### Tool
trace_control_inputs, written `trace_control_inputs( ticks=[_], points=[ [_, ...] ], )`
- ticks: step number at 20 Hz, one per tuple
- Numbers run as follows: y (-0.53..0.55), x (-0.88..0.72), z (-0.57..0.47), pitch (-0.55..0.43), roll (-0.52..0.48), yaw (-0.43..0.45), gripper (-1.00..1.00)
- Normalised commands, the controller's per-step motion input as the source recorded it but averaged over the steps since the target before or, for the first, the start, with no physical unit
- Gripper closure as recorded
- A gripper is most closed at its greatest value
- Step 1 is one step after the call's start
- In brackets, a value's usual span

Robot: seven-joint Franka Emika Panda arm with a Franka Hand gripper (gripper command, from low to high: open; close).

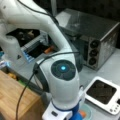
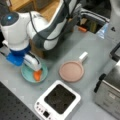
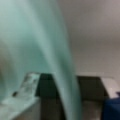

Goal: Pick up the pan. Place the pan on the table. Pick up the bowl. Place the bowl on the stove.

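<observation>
Pink, the pan [image 2: 71, 71] sits on the grey surface [image 2: 95, 55] just beside the stove [image 2: 58, 101], whose black plate is bare. The end effector [image 2: 37, 74] reaches down into the teal bowl [image 2: 28, 74] near the stove, its fingers [image 2: 26, 63] at the bowl's rim. How tightly it grips cannot be told.

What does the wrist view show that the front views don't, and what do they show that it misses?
Only the wrist view shows the bowl from right up close, its teal wall filling the picture's left beside grey table.

Only a front view shows the pan resting on the table beside the bare stove, the toaster oven, and the gripper down in the bowl.

Both show the teal bowl and grey table, with the gripper at the bowl.
</observation>
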Motion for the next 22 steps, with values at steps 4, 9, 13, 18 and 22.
trace_control_inputs(
  ticks=[4, 9, 13, 18, 22],
  points=[
    [0.37, -0.32, 0.11, -0.054, 0.061, -0.233, 1.0],
    [0.39, -0.34, 0.16, -0.046, 0.062, -0.257, 1.0],
    [0.34, -0.31, 0.05, -0.071, 0.048, -0.233, 1.0],
    [0.35, -0.29, -0.09, -0.094, 0.011, -0.227, 1.0],
    [0.43, -0.24, -0.04, -0.101, 0.002, -0.216, 1.0]
  ],
)
